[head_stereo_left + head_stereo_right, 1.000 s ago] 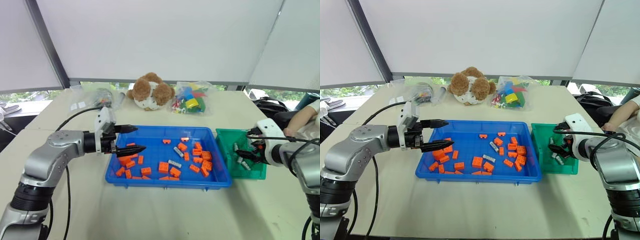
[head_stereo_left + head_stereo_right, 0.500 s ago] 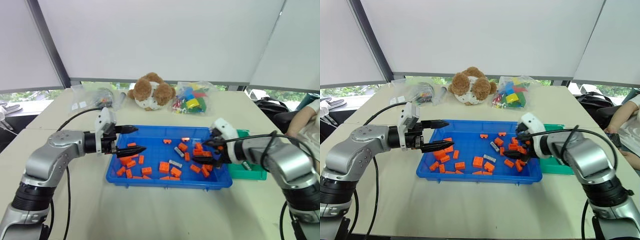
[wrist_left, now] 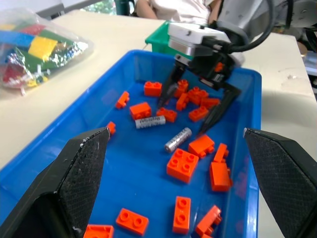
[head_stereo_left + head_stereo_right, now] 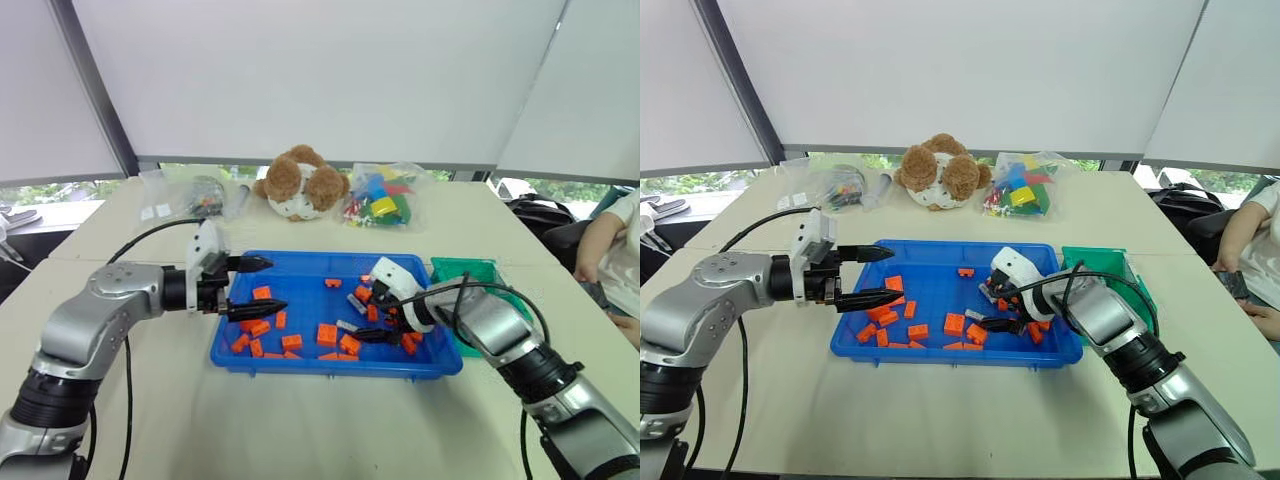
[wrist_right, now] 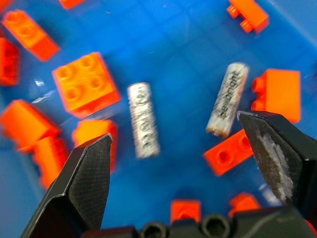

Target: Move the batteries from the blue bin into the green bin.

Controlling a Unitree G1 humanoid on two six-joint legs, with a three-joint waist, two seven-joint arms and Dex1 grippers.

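Observation:
The blue bin (image 4: 330, 364) lies mid-table and holds orange bricks plus two grey batteries, one (image 5: 143, 127) beside the other (image 5: 227, 98). They also show in the left wrist view as battery (image 3: 150, 122) and battery (image 3: 178, 139). My right gripper (image 4: 358, 318) is open, angled down inside the blue bin, its fingers straddling both batteries just above them. My left gripper (image 4: 278, 284) hangs open and empty over the bin's left end. The green bin (image 4: 480, 272) stands against the blue bin's right side, partly behind my right arm.
Orange bricks (image 4: 327, 334) are scattered around the batteries. A plush toy (image 4: 300, 183), a bag of coloured bricks (image 4: 382, 197) and a clear bag (image 4: 195, 195) lie at the back of the table. A person (image 4: 615, 250) sits at the right edge.
My right gripper has swung left from over the green bin into the blue bin and lowered over the two batteries, staying open. The left gripper has kept its place.

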